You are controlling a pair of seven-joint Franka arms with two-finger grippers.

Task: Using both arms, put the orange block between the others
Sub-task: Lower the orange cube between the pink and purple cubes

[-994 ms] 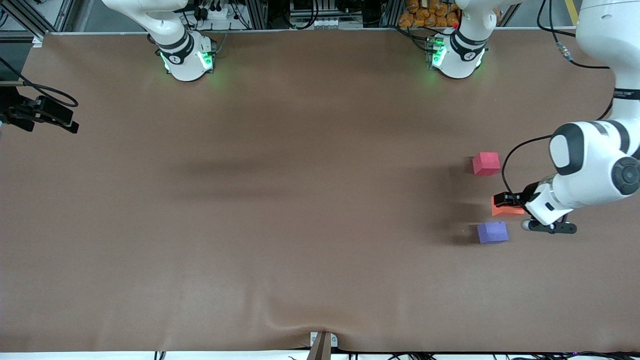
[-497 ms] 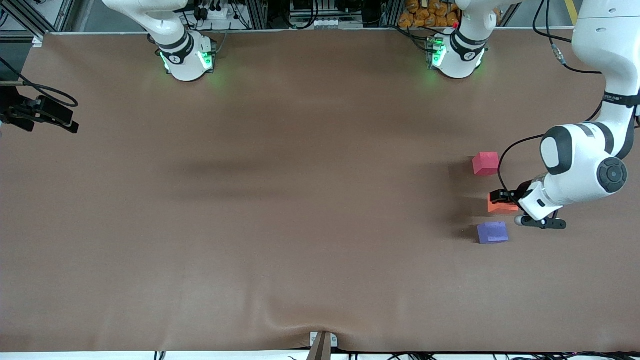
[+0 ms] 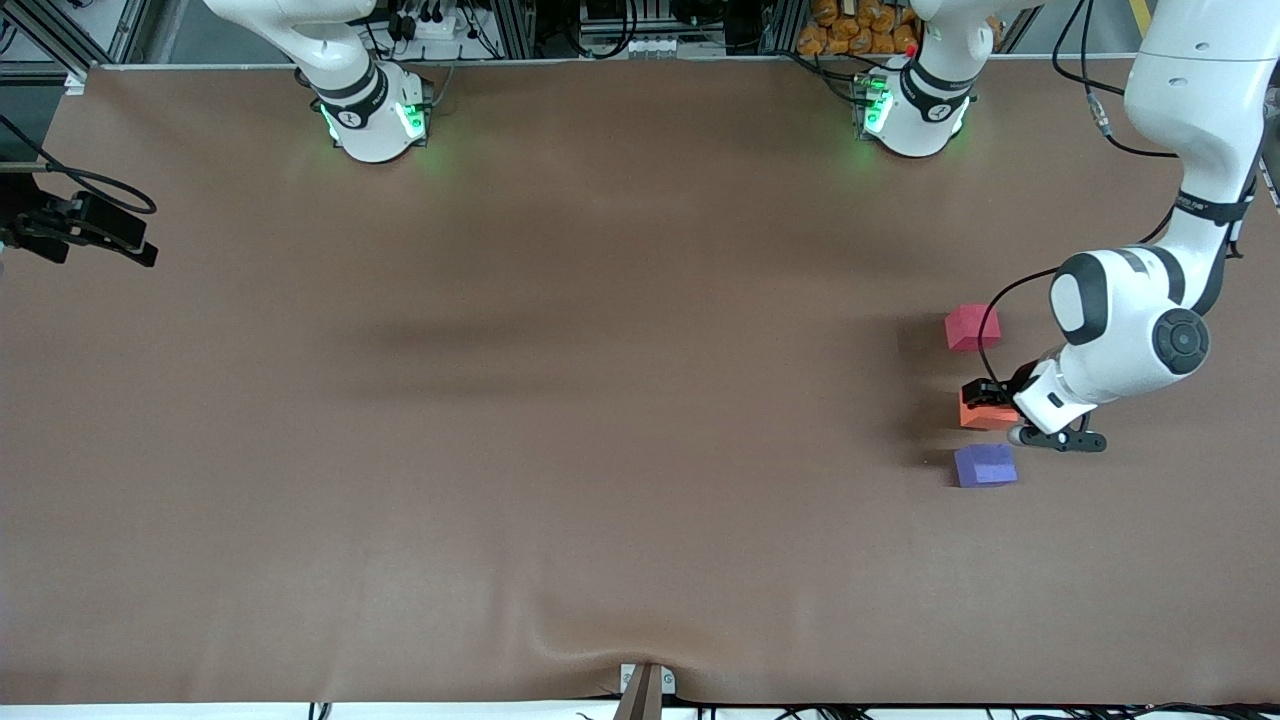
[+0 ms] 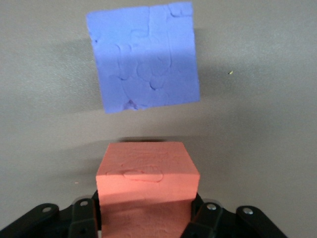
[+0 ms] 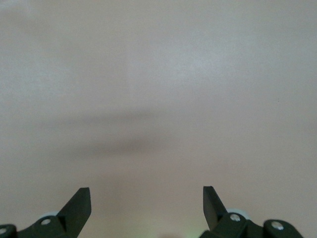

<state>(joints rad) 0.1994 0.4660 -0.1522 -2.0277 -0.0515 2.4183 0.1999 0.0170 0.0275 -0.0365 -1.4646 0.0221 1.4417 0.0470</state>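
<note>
My left gripper [image 3: 988, 398] is shut on the orange block [image 3: 980, 414], low over the brown cloth between the red-pink cube [image 3: 971, 327] and the purple-blue cube [image 3: 985, 465]. In the left wrist view the orange block [image 4: 146, 173] sits between the black fingers [image 4: 81, 218] of the left gripper [image 4: 146, 220], with the purple-blue cube [image 4: 143, 57] a short gap away. Whether the orange block touches the cloth I cannot tell. My right gripper [image 5: 147, 198] is open over bare cloth with nothing in it; the right arm waits near its base.
The three cubes lie in a row at the left arm's end of the table. A black device with a cable [image 3: 85, 225] juts in at the right arm's end. A small bracket [image 3: 645, 685] sits at the table edge nearest the front camera.
The left arm has carried the orange block a little toward the right arm's end of the table, bringing it into line with the two other cubes. The right arm has not moved.
</note>
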